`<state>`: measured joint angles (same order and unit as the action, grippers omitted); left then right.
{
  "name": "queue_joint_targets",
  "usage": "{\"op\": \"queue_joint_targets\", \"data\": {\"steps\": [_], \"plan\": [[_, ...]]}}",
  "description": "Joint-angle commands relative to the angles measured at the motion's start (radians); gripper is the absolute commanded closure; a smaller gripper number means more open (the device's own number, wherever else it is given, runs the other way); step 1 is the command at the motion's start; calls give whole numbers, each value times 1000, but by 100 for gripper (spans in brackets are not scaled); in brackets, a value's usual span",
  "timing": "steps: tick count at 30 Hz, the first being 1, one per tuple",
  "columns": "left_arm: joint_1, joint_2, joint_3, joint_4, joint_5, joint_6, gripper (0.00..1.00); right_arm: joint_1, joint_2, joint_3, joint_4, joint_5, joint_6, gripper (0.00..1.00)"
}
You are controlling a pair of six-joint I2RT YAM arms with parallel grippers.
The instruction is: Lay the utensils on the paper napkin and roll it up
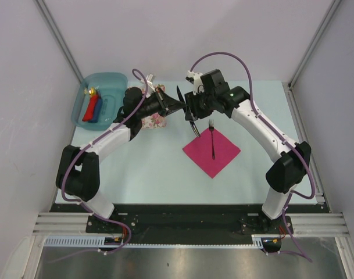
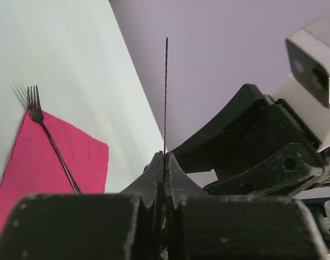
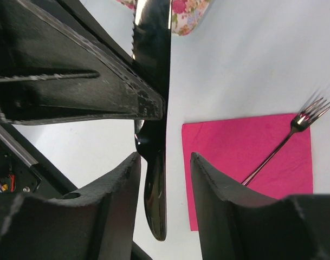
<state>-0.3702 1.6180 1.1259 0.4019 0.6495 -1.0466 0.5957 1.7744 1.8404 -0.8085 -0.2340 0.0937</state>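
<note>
The left tool (image 2: pixel 163 157) is clamped tight on the knife (image 3: pixel 156 211), which it holds in the air above the bench (image 1: pixel 147 174), just off the far-left edge of the paper napkin (image 1: pixel 222 156). In the left wrist view the blade shows edge-on as a thin dark line running away from the closed fingers.

The right tool (image 3: pixel 165 160) meets it from the other side. Its fingers (image 3: pixel 211 187) stand apart with the knife's rounded end between them. The left-hand finger sits close against the metal, and a gap shows on the other side.

The napkin lies flat as a magenta diamond on the pale bench, right of centre. The fork (image 1: pixel 212 139) rests on it, handle toward the arms' bases, its tines poking just past the far corner.

A floral-patterned object sits beneath the left arm, well apart from the napkin. At the far-left corner of the bench a blue tray (image 1: pixel 102 80) holds a red roll (image 1: pixel 94 107) and a blue roll (image 1: pixel 101 110) side by side.
</note>
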Motion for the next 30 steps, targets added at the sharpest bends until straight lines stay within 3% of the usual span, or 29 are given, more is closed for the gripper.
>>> {"op": "queue_joint_targets", "data": {"steps": [1,6,7,9,11,23,30], "plan": [[-6,-10,23,71,-4,-33,100,10,-40,-13,20,9,-8,57],[-6,-12,14,69,-5,-35,100,10,-44,-12,29,16,-3,69],[-6,-13,11,69,-5,-33,100,10,-44,-12,28,19,3,68],[-7,-15,8,64,-7,-29,100,12,-46,-12,31,24,6,55],[-7,-20,3,60,-8,-26,100,12,-49,-9,34,25,14,50],[-7,-15,3,49,-11,-16,100,12,-44,13,37,38,15,60],[-4,-3,8,28,-16,-7,100,12,-44,17,35,48,14,52]]}}
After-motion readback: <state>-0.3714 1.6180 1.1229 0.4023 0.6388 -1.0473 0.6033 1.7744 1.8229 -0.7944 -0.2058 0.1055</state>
